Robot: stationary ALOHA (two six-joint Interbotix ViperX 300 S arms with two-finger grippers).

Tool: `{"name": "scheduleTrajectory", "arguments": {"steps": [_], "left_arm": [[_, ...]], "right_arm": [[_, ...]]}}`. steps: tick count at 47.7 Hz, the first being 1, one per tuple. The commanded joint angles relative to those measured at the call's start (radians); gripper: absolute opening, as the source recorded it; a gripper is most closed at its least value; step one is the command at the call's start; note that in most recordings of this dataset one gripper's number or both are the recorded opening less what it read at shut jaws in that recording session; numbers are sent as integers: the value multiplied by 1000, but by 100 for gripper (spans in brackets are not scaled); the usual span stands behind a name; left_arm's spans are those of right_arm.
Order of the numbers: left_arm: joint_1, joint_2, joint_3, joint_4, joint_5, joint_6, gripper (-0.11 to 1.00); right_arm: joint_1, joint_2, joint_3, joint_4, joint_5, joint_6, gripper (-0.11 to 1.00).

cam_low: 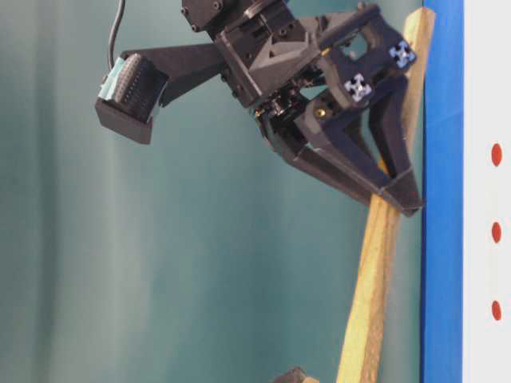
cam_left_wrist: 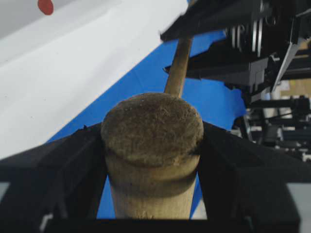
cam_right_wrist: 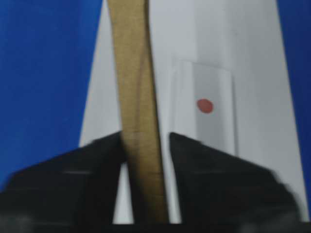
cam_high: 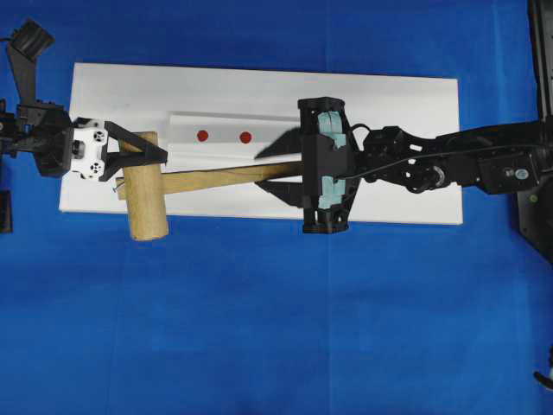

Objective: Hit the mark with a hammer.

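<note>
We clamp our left gripper [cam_high: 138, 160] on the stiff, top-heavy hammer [cam_high: 151, 197] head; our right gripper [cam_high: 281, 170] pinches its slim handle.

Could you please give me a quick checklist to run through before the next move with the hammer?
1. Left claw clamped on the hammer head: ok, a finger presses each side.
2. Right claw closed on the handle: cannot tell; fingers straddle it, the wrist view is blurred.
3. Red marks unobstructed: not ok, only two of the three dots show in the overhead view.
4. Hammer head over a mark: not ok, it sits off to the side.
5. White board flat on the blue cloth: ok.
</note>
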Motion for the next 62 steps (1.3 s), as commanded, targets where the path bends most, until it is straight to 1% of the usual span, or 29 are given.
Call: {"name": "scheduleTrajectory", "arguments": {"steps": [1, 3, 4, 20, 31, 49, 50, 51, 54, 57, 59, 62], "left_arm": [[-6, -5, -31, 2, -8, 5, 47], [-6, -5, -31, 2, -9, 8, 47], [-6, -5, -31, 2, -9, 9, 47], [-3, 0, -31, 2, -6, 11, 47], [14, 48, -64, 2, -2, 11, 47], [14, 55, -69, 3, 34, 14, 48], [15, 55, -69, 3, 35, 14, 49], [14, 54, -69, 5, 35, 14, 53], [14, 52, -69, 5, 35, 15, 72], [14, 48, -63, 5, 37, 17, 86], [14, 44, -61, 6, 41, 17, 90], [14, 38, -58, 6, 46, 15, 88]], "right_arm": [[0, -12, -23, -3, 9, -3, 15], [-2, -12, -23, -2, 14, -3, 8], [0, -12, -23, -3, 15, -3, 8], [-2, -12, -23, -3, 12, -2, 8], [0, -12, -21, -2, 15, 2, 8], [3, -17, -17, 0, 17, 5, 8], [3, -17, -17, 0, 17, 5, 8], [3, -18, -15, 0, 15, 5, 8], [3, -20, -15, 0, 17, 6, 8], [3, -23, -12, 2, 15, 12, 8], [3, -28, -9, 5, 15, 15, 8], [3, -41, 3, 12, 15, 17, 8]]}}
